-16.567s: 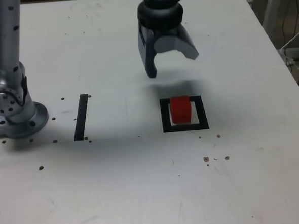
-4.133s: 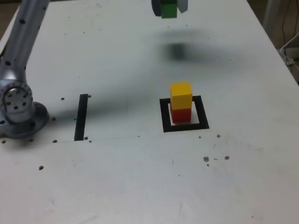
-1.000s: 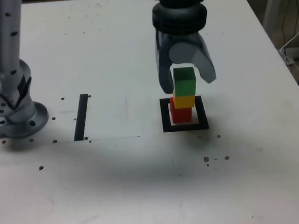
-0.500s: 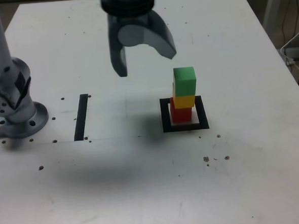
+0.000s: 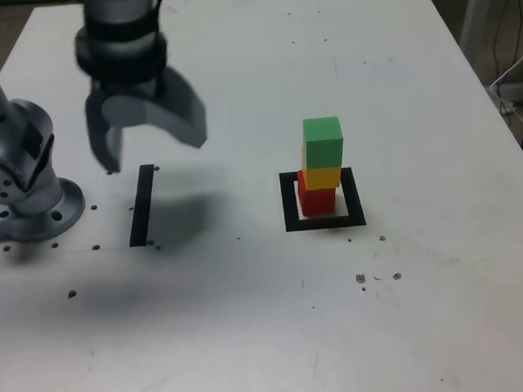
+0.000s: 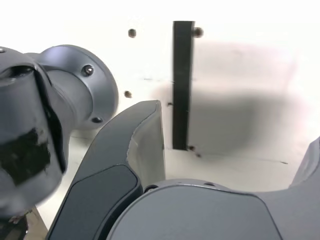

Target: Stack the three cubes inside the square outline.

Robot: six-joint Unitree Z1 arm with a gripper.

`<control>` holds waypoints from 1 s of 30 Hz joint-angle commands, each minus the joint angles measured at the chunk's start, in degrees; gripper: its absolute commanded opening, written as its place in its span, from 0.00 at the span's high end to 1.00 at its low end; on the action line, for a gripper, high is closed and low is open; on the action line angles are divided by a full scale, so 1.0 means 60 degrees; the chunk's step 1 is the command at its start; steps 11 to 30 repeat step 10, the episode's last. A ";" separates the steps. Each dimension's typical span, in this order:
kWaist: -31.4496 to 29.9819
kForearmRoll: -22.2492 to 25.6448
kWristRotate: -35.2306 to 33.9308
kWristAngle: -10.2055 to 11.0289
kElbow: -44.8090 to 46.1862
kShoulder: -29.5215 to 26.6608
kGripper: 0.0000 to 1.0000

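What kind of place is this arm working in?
Probably a robot test bench or lab: a pale tabletop dotted with holes, the arm's round base standing on it, and a black square outline around stacked coloured cubes.

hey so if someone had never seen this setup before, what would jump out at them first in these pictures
Probably the bright little tower: a green cube on a yellow cube on a red cube, standing inside the thick black square outline right of centre in the exterior view. Next, the big dark gripper, open and empty, above the white table near the narrow black strip on the exterior view's left.
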 commanded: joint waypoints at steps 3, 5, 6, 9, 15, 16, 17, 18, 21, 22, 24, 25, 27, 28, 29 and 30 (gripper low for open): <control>0.0002 -0.0621 -0.0012 -0.0215 0.0914 -0.0112 0.00; 0.0002 -0.0823 -0.0011 -0.0290 0.1103 -0.0104 0.00; 0.0002 -0.0907 -0.0011 -0.0315 0.1166 -0.0092 0.00; 0.0004 -0.1089 -0.0011 -0.0374 0.1273 -0.0052 0.00; 0.0004 -0.1135 -0.0011 -0.0392 0.1285 -0.0041 0.00; 0.0004 -0.1135 -0.0011 -0.0392 0.1285 -0.0041 0.00; 0.0004 -0.1135 -0.0011 -0.0392 0.1285 -0.0041 0.00; 0.0004 -0.1135 -0.0011 -0.0392 0.1285 -0.0041 0.00; 0.0004 -0.1135 -0.0011 -0.0392 0.1285 -0.0041 0.00; 0.0004 -0.1135 -0.0011 -0.0392 0.1285 -0.0041 0.00; 0.0004 -0.1135 -0.0011 -0.0392 0.1285 -0.0041 0.00; 0.0004 -0.1135 -0.0011 -0.0392 0.1285 -0.0041 0.00; 0.0004 -0.1135 -0.0011 -0.0392 0.1285 -0.0041 0.00; 0.0004 -0.1135 -0.0011 -0.0392 0.1285 -0.0041 0.00; 0.0004 -0.1135 -0.0011 -0.0392 0.1285 -0.0041 0.00; 0.0004 -0.1135 -0.0011 -0.0392 0.1285 -0.0041 0.00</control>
